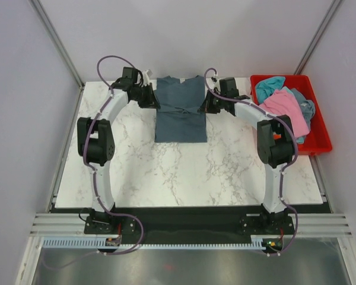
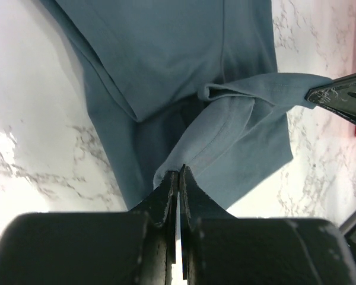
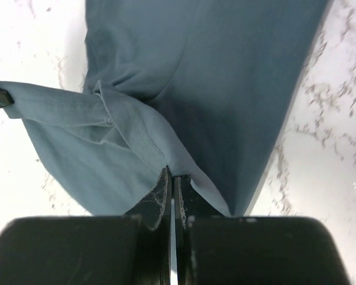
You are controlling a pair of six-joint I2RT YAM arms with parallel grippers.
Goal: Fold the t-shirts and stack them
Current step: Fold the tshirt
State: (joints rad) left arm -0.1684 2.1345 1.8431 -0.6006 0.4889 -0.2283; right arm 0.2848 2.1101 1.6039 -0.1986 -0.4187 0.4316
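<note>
Though taking in the whole marble table [image 1: 184, 172], gives away little of the jaws from above. Places the left gripper [image 1: 149, 98] at the left edge of the dark slate-blue t-shirt [image 1: 180, 113] and the right gripper [image 1: 206, 105] at its right edge, with the shirt spread at the far middle of the table between them. Shows as well, at the far right, the red bin [image 1: 320, 127] with a pink t-shirt [image 1: 285, 110] and a teal t-shirt [image 1: 270, 86] heaped inside, well apart from both grippers.

Seen only from the wrists: fingers of each gripper pressed together with barely a slit between, pinching a stitched fold of slate-blue cloth at the very tips. Raised off the rest of the shirt, a band of cloth stretched from one pinch to the other, bunched near its middle. Beyond the fingertips, the remainder lying flat on the marble. Caught at the right edge of the left wrist view: the other gripper's dark tip, cloth in its grip.
</note>
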